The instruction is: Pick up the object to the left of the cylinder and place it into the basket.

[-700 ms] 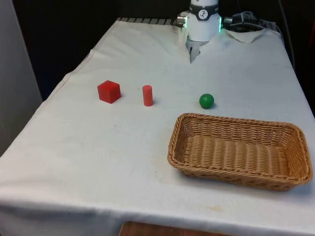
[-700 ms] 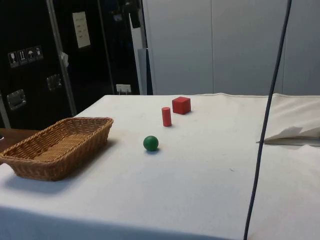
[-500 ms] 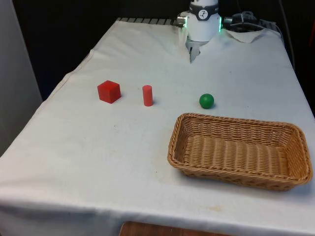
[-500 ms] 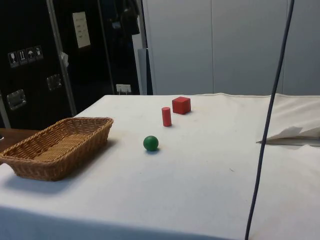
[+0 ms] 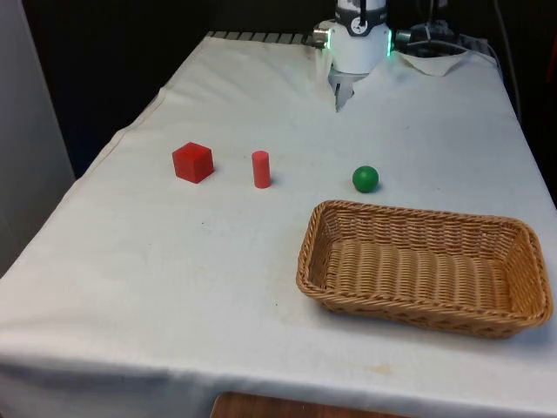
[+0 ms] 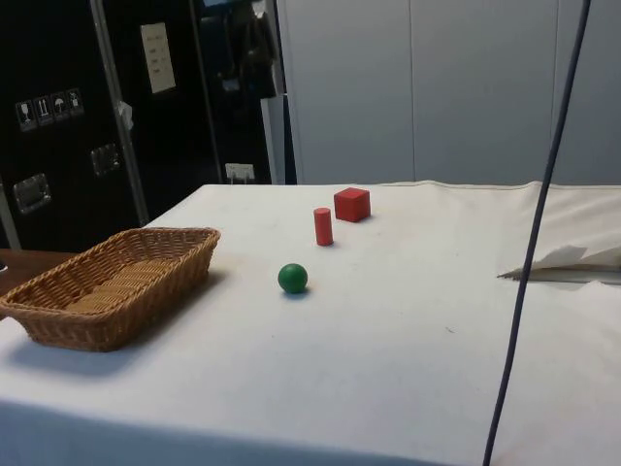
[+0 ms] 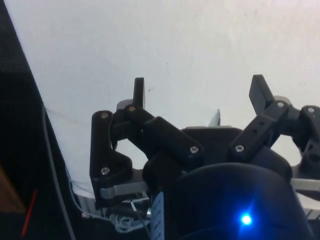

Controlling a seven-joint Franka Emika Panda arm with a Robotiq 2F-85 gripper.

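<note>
Red cube (image 5: 193, 162) beside cylinder (image 5: 260, 169)

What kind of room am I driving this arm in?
Probably a lab or test bench: a table under a white cloth, dark equipment cabinets behind it, and simple props, a red cube and a woven wicker basket.

arm (image 5: 359, 35) slightly lower, cable (image 6: 537, 243) swung aside

Red cube (image 5: 193, 162); red cylinder (image 5: 260, 169); green ball (image 5: 365, 178); tan woven basket (image 5: 424, 265); white cloth (image 5: 218, 261).
</note>
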